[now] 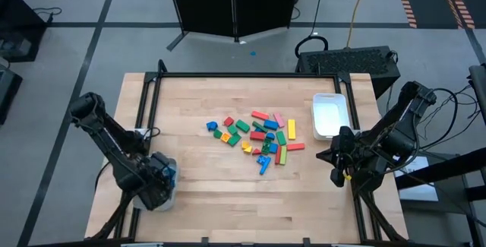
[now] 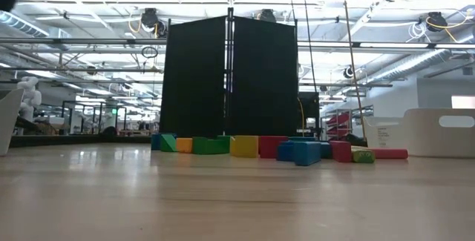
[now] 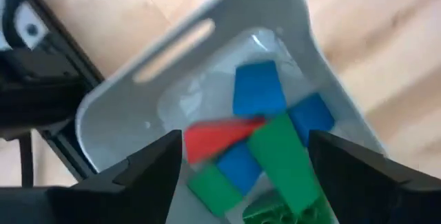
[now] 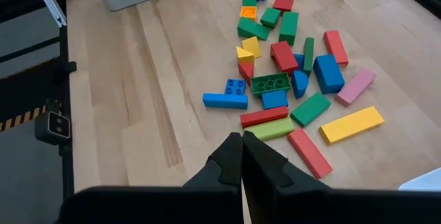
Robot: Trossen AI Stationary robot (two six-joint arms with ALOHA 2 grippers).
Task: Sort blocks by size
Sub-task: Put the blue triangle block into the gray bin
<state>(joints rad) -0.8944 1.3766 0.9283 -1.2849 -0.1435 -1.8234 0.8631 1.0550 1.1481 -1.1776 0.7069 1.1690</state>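
- Blocks lie scattered mid-counter; we see others in the tray under our left gripper, jaws spread.
- Our right gripper hovers beside the pile, jaws pressed together.

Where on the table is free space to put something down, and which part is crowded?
Bare wood lies between the left tray and the block pile, and along the near edge between both arms. The strip between the pile and the right tray is narrow. The left tray already holds blocks; the left gripper hangs open above it.
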